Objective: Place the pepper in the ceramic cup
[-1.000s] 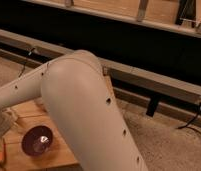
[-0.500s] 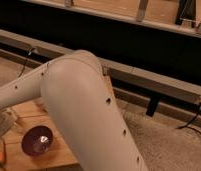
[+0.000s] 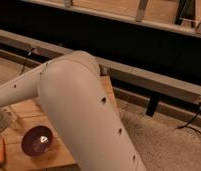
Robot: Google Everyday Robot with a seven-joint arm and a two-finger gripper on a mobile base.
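Note:
The orange pepper (image 3: 0, 155) lies on the wooden table (image 3: 24, 112) at the far left edge of the view, only partly in frame. The ceramic cup is out of view. My arm's pale elbow (image 3: 79, 105) fills the middle, and the forearm runs off to the left. My gripper (image 3: 1, 121) shows only as a pale grey shape at the left edge, above the pepper and left of the purple bowl, mostly cut off.
A dark purple glossy bowl (image 3: 36, 141) stands on the table right of the pepper. A long grey rail (image 3: 144, 75) runs across behind the table, with cables (image 3: 194, 120) on the speckled floor at right.

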